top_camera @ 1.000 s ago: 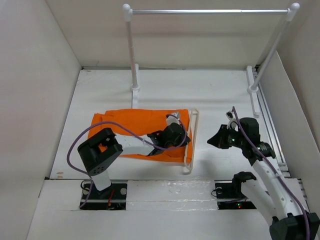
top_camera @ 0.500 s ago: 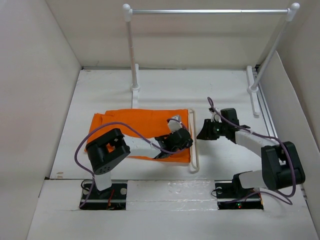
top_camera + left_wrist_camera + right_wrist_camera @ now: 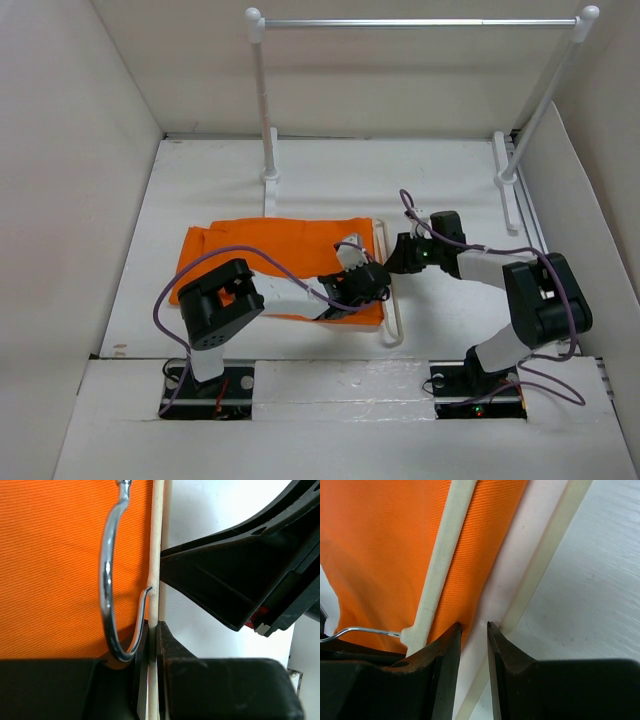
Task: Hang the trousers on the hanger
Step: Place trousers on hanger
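The trousers (image 3: pixel 265 250) are seen folded flat on the white table (image 3: pixel 330 180), in front of the left arm, with their long axis running left to right across the overhead view. The hanger (image 3: pixel 441 562) is laid across their right end. Its length runs from near to far, and its silver hook (image 3: pixel 106 575) is pointed leftward over the orange cloth. One cream bar is rested on the fabric, while the second is set just beyond the cloth's edge on bare table.

From above, part of the hanger is hidden by the left gripper (image 3: pixel 153 645), which is pinched tight on the hook-bearing bar beside the hook. The right gripper (image 3: pixel 474 630) is positioned from the right side. Its jaws are parted by a narrow gap with nothing caught between them, and its tips are placed at the cloth's edge between the two bars. Waistband, button and pockets cannot be made out.
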`<state>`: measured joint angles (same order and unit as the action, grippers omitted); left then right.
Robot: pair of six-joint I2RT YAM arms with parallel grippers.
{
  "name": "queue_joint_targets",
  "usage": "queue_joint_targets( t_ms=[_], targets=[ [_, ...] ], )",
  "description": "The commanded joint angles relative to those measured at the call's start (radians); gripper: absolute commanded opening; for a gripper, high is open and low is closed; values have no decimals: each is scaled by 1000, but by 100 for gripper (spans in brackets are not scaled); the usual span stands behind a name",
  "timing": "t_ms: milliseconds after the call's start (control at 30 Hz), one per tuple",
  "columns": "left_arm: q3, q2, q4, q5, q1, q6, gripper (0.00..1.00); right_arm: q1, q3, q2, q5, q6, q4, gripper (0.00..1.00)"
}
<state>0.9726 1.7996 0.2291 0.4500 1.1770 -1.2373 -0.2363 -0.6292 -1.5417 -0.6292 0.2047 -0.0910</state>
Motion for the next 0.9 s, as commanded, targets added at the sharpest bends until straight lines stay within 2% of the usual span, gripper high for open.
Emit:
queue_joint_targets(
  t_ms=[0,200,333,600,700,733,767,800,867],
  targets=[
    [3,-37,-79,53,4,-30,0,-17,-12,-14,-61,5,-111,33],
    [8,-34,-85,49,4,-13,0,-28,-9,-20,-72,42,-144,36],
    [9,-23,-86,41,4,2,0,-37,-10,-53,-69,54,-142,42],
    [11,-11,-67,33,-5,39,0,-58,51,-95,-72,82,-188,44],
    [9,-13,-63,30,-16,56,0,-67,72,-106,-105,104,-231,22],
    [6,-16,-62,30,-28,73,0,-67,77,-103,-115,111,-245,11],
    [6,-19,-62,29,-28,84,0,-55,79,-98,-124,110,-245,5],
    [6,-20,-63,30,-39,96,0,-38,86,-74,-139,108,-237,1],
    [6,-32,-63,32,-49,137,0,-2,92,-38,-148,82,-193,0]
  ],
)
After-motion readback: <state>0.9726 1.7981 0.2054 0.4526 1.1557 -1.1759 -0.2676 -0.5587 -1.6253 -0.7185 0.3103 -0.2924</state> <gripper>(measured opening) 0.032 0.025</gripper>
